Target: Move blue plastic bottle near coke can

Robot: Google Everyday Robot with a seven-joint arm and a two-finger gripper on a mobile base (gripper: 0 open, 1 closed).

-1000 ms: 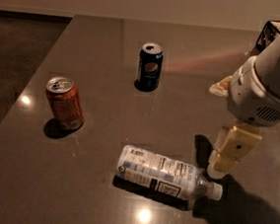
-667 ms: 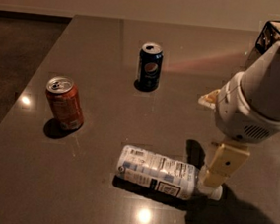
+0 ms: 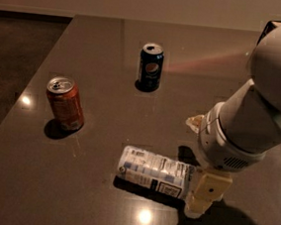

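The blue plastic bottle (image 3: 155, 170) lies on its side on the dark table (image 3: 87, 204), near the front middle, label up. Its cap end points right and is hidden behind my gripper (image 3: 203, 193), which hangs low right at that end, touching or nearly touching the bottle. The coke can (image 3: 65, 103), red-orange with a silver top, stands upright to the left, roughly a bottle's length away from the bottle.
A dark blue Pepsi can (image 3: 150, 67) stands upright farther back, in the middle. The table's left edge (image 3: 29, 79) runs diagonally, with dark floor beyond it. My white arm (image 3: 260, 111) fills the right side.
My arm has moved left and down towards the bottle's cap end, and the gripper now covers the cap. The bottle and both cans have stayed put.
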